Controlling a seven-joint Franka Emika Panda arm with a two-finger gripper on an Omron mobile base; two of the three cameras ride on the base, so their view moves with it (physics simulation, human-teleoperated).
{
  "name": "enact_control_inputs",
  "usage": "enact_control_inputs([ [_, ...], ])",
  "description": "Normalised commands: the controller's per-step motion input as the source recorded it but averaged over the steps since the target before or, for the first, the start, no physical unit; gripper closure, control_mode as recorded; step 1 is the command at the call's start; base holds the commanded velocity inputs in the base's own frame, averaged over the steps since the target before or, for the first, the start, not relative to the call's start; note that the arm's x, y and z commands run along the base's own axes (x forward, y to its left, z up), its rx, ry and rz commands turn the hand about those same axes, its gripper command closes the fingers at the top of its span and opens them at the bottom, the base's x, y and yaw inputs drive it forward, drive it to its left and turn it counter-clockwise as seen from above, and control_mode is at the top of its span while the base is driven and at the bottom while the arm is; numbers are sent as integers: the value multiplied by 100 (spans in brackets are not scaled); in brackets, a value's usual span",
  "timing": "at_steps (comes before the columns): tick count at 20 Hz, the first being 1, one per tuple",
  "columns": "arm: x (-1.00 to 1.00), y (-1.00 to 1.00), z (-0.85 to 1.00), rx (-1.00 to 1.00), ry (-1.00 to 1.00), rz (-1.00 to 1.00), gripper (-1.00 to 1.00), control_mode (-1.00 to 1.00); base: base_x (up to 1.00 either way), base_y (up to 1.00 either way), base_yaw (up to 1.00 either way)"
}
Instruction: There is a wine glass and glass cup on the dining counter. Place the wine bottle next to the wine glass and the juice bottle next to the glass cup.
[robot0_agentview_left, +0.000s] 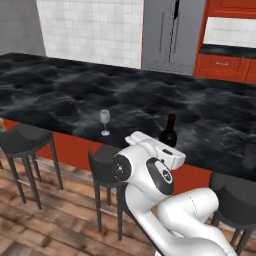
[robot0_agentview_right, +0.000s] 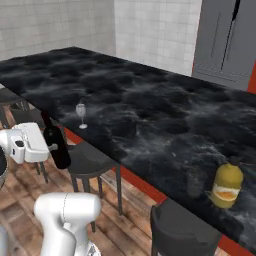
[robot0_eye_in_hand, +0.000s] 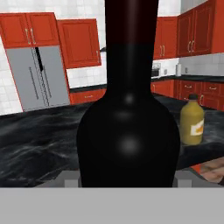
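Observation:
My gripper (robot0_agentview_right: 50, 146) is shut on the wine bottle (robot0_agentview_right: 56, 144), a nearly black bottle with a dark red top, held upright at the near edge of the dining counter (robot0_agentview_right: 150, 110). Seen from the left base, the wine bottle (robot0_agentview_left: 169, 131) rises just behind my hand, to the right of the wine glass (robot0_agentview_left: 104, 121). The wine glass (robot0_agentview_right: 81, 115) stands on the counter close to its front edge. Far to the right stands the yellow juice bottle (robot0_agentview_right: 227, 186), with a faint glass cup (robot0_agentview_right: 194, 182) just to its left. The hand view has the wine bottle (robot0_eye_in_hand: 129, 131) up close and the juice bottle (robot0_eye_in_hand: 192, 122) behind it.
Black stools (robot0_agentview_left: 22, 140) (robot0_agentview_right: 90, 160) line the counter's near side over a wooden floor. A grey fridge (robot0_agentview_left: 172, 35) and red cabinets (robot0_agentview_left: 225, 65) stand beyond the counter. The black top between the wine glass and the juice bottle is bare.

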Motion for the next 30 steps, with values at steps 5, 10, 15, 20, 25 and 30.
enact_control_inputs([
  [5, 0, 0, 0, 0, 0, 0, 100, 100, 5, 72, -11],
  [10, 0, 0, 0, 0, 0, 0, 100, 100, 23, 70, -1],
  [15, 0, 0, 0, 0, 0, 0, 100, 100, 39, 18, -15],
  [20, 0, 0, 0, 0, 0, 0, 100, 100, 48, 24, -53],
  [25, 0, 0, 0, 0, 0, 0, 100, 100, 54, 43, -41],
  [30, 0, 0, 0, 0, 0, 0, 100, 100, 44, 45, -11],
])
